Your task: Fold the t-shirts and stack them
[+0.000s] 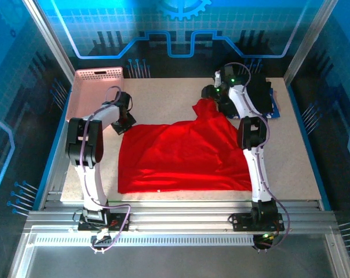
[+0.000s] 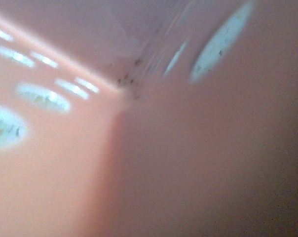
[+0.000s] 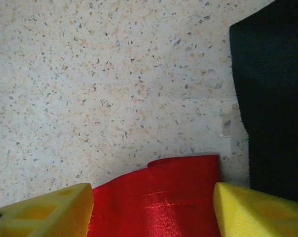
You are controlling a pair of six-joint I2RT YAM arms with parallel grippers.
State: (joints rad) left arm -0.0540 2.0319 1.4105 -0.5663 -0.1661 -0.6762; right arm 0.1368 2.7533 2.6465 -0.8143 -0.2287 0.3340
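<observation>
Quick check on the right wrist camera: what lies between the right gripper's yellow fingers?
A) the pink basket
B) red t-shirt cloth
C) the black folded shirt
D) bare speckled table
B: red t-shirt cloth lies between the yellow fingers of the right gripper, while the black folded shirt sits off to one side and the speckled table lies beyond.
</observation>
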